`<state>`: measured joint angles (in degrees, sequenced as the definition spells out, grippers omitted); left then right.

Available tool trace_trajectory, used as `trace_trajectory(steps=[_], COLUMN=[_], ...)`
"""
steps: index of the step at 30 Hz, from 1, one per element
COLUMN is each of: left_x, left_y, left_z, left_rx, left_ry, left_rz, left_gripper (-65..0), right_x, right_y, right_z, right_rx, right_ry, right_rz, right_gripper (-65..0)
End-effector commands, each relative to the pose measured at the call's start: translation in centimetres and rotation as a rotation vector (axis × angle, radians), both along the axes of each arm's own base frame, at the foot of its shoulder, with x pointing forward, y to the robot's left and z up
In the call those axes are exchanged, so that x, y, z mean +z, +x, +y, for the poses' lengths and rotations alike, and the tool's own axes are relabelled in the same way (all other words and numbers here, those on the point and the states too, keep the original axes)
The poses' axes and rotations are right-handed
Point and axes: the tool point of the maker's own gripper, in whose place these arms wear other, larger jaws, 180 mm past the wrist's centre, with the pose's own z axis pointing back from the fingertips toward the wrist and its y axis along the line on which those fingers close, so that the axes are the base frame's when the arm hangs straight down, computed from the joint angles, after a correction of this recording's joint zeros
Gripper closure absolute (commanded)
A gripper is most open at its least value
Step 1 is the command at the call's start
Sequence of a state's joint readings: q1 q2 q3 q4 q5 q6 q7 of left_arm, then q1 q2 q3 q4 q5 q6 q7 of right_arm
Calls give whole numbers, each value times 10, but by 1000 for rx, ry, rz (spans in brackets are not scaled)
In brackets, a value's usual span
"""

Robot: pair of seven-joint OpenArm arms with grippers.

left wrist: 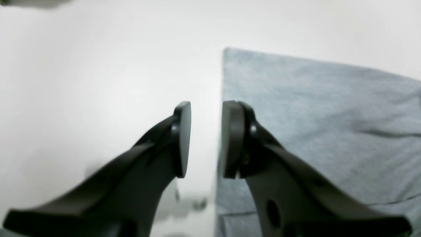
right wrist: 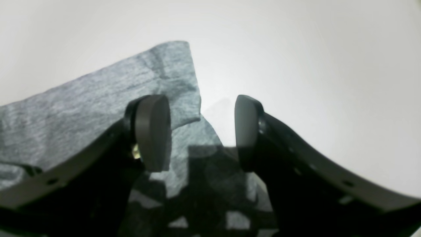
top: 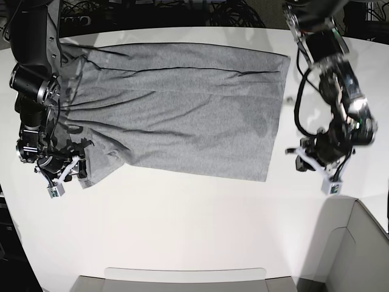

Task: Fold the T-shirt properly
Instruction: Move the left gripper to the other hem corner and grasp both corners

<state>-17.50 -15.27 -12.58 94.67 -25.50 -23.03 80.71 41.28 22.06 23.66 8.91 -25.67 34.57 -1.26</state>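
The heather-grey T-shirt [top: 182, 103] lies flat on the white table [top: 182, 219], plain side up, as a wide rectangle with a few creases. My left gripper [top: 295, 159] hovers just off its right edge. In the left wrist view that gripper [left wrist: 207, 108] is open with nothing between the pads, and the T-shirt's [left wrist: 312, 115] straight edge runs under the right-hand finger. My right gripper [top: 85, 164] is at the shirt's lower left corner. In the right wrist view it [right wrist: 200, 102] stands wide open over a folded corner of the T-shirt [right wrist: 82, 105], holding nothing.
A grey bin [top: 364, 249] stands at the table's front right corner. A flat grey tray edge [top: 182, 280] lies along the front. Dark cables [top: 231, 12] sit behind the table's far edge.
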Motion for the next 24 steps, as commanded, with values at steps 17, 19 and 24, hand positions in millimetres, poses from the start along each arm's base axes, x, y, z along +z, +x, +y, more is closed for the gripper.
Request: trace_trajectory(steps=[17, 19, 24], left_x=[-77, -80, -84], left_y=[70, 73, 80], left_z=[-7, -9, -27], left_rx=[-263, -265, -272], left_ry=[-27, -49, -102], left_rz=[2, -6, 0], left_gripper=[-174, -174, -174], right_x=[-40, -43, -44], right_y=[-41, -44, -44], right_z=[8, 8, 10], right_rx=[63, 65, 68], right_ry=[-53, -59, -57], right_rz=[202, 227, 228], right_gripper=[-324, -324, -324])
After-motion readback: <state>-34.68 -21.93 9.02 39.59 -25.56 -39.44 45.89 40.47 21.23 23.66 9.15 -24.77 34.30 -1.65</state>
